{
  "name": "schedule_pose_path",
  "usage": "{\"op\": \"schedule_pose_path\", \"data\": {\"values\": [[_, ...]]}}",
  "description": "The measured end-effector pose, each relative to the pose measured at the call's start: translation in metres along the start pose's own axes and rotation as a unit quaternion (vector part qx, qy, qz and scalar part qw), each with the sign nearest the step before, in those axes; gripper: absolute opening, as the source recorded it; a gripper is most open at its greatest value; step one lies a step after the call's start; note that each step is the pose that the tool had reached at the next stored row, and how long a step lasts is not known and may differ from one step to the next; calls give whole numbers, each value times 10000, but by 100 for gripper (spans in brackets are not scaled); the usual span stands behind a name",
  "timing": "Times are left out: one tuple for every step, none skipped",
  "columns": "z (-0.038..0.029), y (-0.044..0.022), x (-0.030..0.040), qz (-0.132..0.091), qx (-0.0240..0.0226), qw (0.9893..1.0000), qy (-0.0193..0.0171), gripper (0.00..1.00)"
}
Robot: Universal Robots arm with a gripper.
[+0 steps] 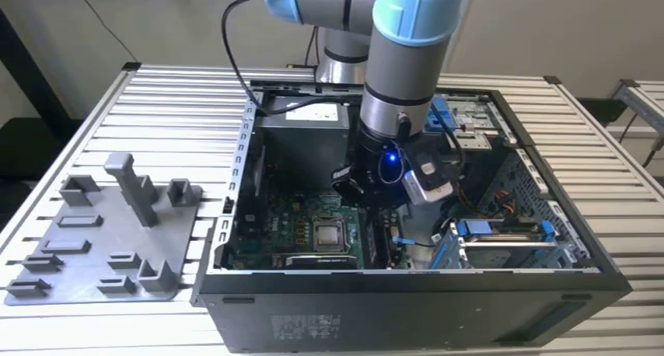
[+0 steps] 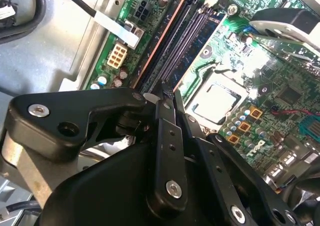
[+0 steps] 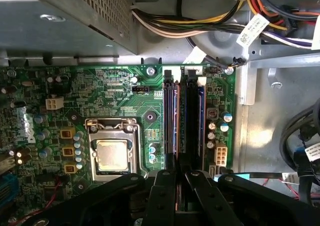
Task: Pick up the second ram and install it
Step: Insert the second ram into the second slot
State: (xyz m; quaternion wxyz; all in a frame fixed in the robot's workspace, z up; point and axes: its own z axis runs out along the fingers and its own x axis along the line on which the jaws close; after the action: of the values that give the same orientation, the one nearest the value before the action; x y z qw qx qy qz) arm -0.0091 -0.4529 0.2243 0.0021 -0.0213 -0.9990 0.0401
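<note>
Grey tray sits on the slatted worktop at the exterior view's left, beside the open PC case. Arm is down inside it, claw over the green motherboard (fingers nearly together). Second ram stands in the sockets under the fingertips; can't tell if it's gripped.

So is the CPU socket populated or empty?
Populated. A CPU sits in the socket on the motherboard, its bare silver lid showing in the first wrist view, with no cooler over it.
</note>
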Motion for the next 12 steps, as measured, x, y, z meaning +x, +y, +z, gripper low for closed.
{"op": "schedule_pose_path", "data": {"values": [[3,1,0,-1,-1,10000,-1,14],[7,3,0,-2,-1,10000,-1,14],[11,4,-1,-2,0,10000,-1,14],[15,6,-1,-3,2,10000,-1,14],[16,6,-1,-3,6,10000,-1,14],[16,6,-1,-4,9,10000,-1,14],[16,6,-1,-4,12,10000,-1,14],[16,6,-1,-4,12,10000,-1,14],[14,6,-1,-4,14,10000,-2,14],[9,6,-2,-4,17,10000,-2,14],[3,6,-2,-5,22,10000,-2,14],[-7,5,-2,-5,30,10000,-3,14]]}}
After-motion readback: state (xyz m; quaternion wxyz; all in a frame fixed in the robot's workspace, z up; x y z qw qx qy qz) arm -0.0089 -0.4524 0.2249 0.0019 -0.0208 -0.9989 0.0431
